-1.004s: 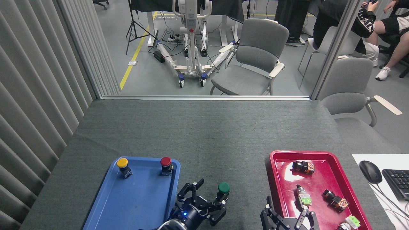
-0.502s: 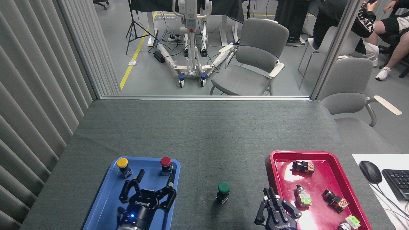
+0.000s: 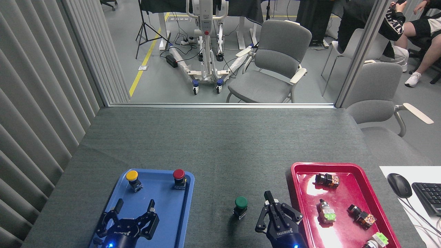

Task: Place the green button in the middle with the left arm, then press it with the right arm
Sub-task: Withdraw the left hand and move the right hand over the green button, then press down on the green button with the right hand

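Green button [image 3: 240, 206]: round dark-green cap on short black-grey body, upright, free-standing on bare grey cloth [image 3: 220, 148] between blue and red trays, about midway. Nothing touching it; cap faces up, body partly hidden under cap.

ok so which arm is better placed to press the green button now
Right. The right hand sits just beside the green button, which stands free on the grey cloth. The left hand, fingers spread, is farther off over the blue tray.

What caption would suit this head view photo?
Green button stands on the grey table between two trays; right end effector nears it, fingers closed.
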